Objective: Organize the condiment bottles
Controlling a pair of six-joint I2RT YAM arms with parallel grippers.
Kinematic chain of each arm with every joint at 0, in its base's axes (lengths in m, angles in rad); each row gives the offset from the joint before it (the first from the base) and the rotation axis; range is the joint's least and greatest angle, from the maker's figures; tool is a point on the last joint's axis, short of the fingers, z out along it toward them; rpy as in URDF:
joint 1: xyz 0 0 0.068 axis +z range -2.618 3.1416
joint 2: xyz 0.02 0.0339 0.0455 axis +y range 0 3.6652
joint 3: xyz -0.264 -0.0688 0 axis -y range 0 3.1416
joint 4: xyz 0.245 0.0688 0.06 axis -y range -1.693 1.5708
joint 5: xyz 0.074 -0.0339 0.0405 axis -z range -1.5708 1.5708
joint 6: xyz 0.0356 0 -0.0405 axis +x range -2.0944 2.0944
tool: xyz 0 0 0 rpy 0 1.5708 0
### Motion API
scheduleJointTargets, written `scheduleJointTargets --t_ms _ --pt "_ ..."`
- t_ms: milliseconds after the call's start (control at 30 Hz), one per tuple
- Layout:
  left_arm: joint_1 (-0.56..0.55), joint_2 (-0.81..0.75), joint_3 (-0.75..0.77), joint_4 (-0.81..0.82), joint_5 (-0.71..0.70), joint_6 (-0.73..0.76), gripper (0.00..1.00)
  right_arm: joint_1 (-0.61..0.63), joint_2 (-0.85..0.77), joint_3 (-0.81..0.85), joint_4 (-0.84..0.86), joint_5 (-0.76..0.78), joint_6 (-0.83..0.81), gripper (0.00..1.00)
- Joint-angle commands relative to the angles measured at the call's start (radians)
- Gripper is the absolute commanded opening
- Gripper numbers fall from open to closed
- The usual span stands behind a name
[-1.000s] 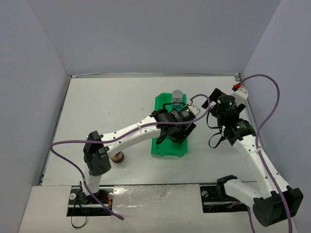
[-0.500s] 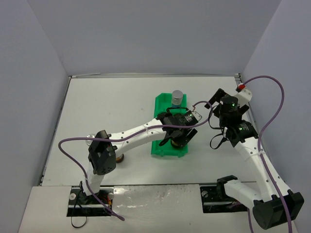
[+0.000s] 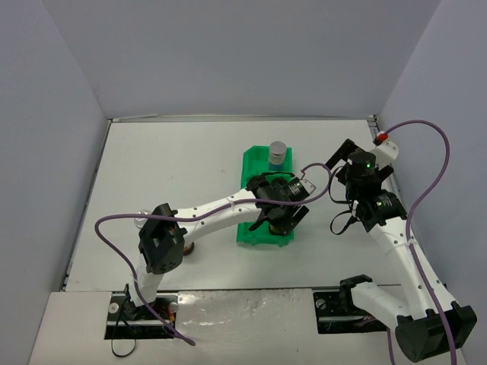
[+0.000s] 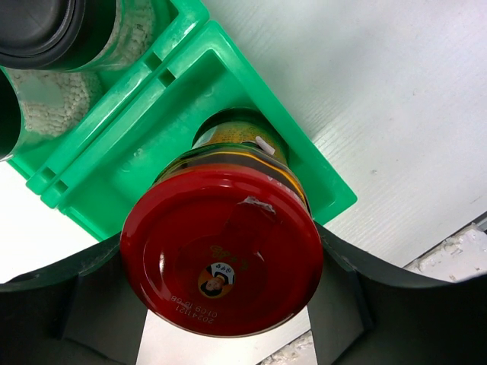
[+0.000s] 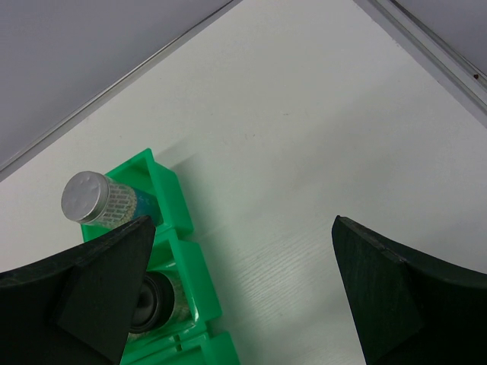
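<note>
Overhead view: the left arm (image 3: 228, 207) covers the near half of the green bin (image 3: 251, 163), so contents there can't be told. A brownish jar (image 3: 185, 247) by the arm's elbow shows only a sliver, and its cap colour is unclear. L wrist view: the red-capped jar (image 4: 221, 258) hides most of its own body w/ its cap. Two black-capped jars (image 4: 38, 23) are cut off at the top-left edge, the left fingers (image 4: 68, 304) at the bottom. R wrist view: a right finger (image 5: 76, 281) blocks pt of the silver-capped jar (image 5: 91, 196) & a black-capped jar (image 5: 156, 300). The bin runs off the bottom edge.

Jar (image 3: 278, 152) at far end of bin (image 3: 249, 162), second jar (image 4: 221, 258) seemingly in near end
</note>
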Motion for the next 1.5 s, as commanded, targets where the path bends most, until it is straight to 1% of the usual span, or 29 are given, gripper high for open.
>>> scheduleJointTargets --t_ms 0,567,1267,1300,1367,1467 --pt "-0.001 -0.036 0.037 0.084 -0.005 -0.014 0.00 -0.009 -0.017 0.004 0.026 0.040 0.017 1.00" --pt "0.000 -0.011 0.009 0.090 -0.008 -0.026 0.00 -0.025 -0.035 0.005 0.019 0.058 0.010 1.00" --pt "0.000 -0.017 0.016 0.079 -0.012 -0.021 0.00 -0.032 -0.026 0.016 0.010 0.059 0.017 1.00" --pt "-0.001 -0.018 0.015 0.081 -0.009 -0.020 0.01 -0.033 -0.028 0.016 0.010 0.057 0.017 1.00" --pt "-0.001 -0.022 0.018 0.081 -0.008 -0.016 0.20 -0.033 -0.026 0.018 0.010 0.056 0.017 1.00" --pt "-0.001 -0.025 0.015 0.082 -0.004 -0.013 0.42 -0.033 -0.024 0.021 0.011 0.059 0.016 1.00"
